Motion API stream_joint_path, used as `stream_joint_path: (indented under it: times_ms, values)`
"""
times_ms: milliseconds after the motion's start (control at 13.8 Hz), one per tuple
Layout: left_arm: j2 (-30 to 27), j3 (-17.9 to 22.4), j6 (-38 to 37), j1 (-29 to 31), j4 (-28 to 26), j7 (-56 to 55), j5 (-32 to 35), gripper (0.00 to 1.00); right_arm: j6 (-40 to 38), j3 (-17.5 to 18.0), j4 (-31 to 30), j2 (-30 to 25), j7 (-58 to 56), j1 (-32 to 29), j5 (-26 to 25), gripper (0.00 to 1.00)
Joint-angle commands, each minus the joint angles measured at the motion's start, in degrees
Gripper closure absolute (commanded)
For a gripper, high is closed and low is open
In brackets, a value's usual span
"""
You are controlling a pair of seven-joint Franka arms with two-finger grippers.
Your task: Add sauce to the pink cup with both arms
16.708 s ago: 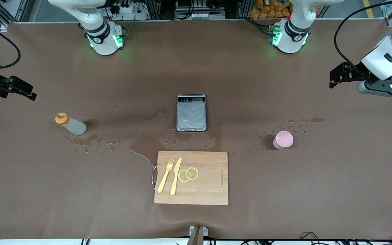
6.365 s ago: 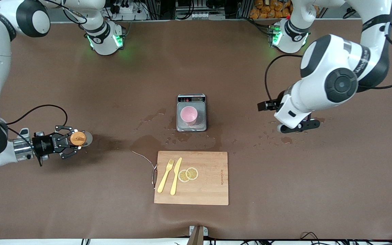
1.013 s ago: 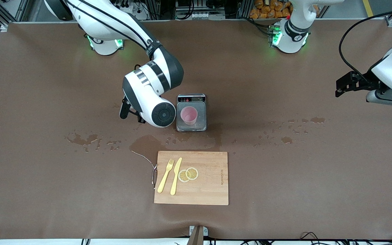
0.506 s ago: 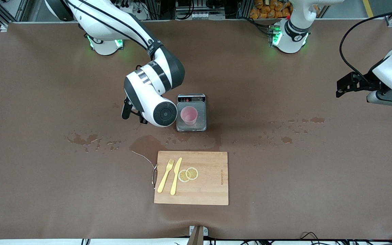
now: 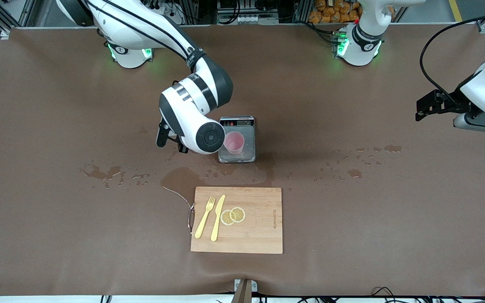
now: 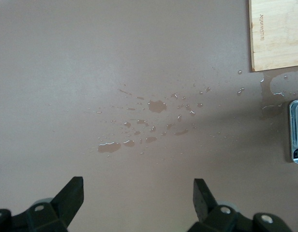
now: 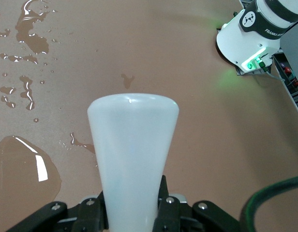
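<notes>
Now right gripper fingers clamp sauce bottle just beside pink cup on scale; left gripper fingers wide open, empty, waits well apart from scale.

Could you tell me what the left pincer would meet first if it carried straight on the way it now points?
Probably only the wet brown table. The left pincer, open and empty, points at the scattered droplets; nothing stands between. The scale and wooden board lie off that line.

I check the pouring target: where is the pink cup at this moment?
In the front view the pink cup stands on the grey scale at mid-table, farther from the camera than the cutting board.
</notes>
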Motion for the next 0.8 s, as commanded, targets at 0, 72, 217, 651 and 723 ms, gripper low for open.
stream_joint_path:
  times_ms: [0,72,217,651,723]
  values:
    - [0.0,-0.3,0.6,0.4,0.1,0.6,1.3,0.00,-0.7,0.0,1.9,-0.1,-2.4,-2.2,2.5,1.00]
    - [0.0,-0.3,0.6,0.5,0.1,0.6,1.3,0.00,-0.8,0.0,1.9,-0.4,-4.5,-3.7,5.3,1.00]
    - [0.0,-0.3,0.6,0.5,0.1,0.6,1.3,0.00,-0.6,0.2,2.0,-1.2,-6.8,-6.5,8.4,1.00]
    - [0.0,-0.3,0.6,0.5,0.1,0.6,1.2,0.00,-0.2,-0.1,1.6,-6.6,-18.6,-17.2,19.8,1.00]
    - [0.0,-0.3,0.6,0.5,0.1,0.6,1.3,0.00,-0.4,-0.1,1.3,-7.5,-21.6,-19.3,21.7,1.00]
